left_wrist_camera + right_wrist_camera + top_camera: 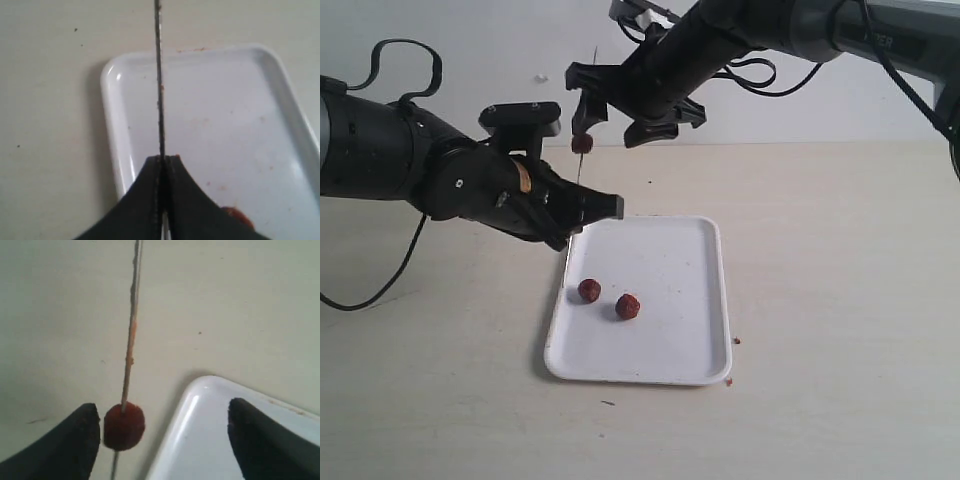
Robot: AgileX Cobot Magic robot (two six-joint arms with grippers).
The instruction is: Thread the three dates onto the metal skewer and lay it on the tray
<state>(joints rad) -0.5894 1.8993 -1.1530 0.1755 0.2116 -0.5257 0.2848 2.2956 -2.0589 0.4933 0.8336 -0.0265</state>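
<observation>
My left gripper is shut on the lower end of the thin metal skewer and holds it nearly upright above the white tray's far left corner. One dark red date is threaded on it. My right gripper is open around that date, which sits close beside one finger. Two loose dates lie on the tray. In the left wrist view the gripper pinches the skewer over the tray; one date peeks out beside a finger.
Tiny reddish crumbs lie on the pale table by the tray's near right corner. The right arm's cables hang at the back, in front of a white wall.
</observation>
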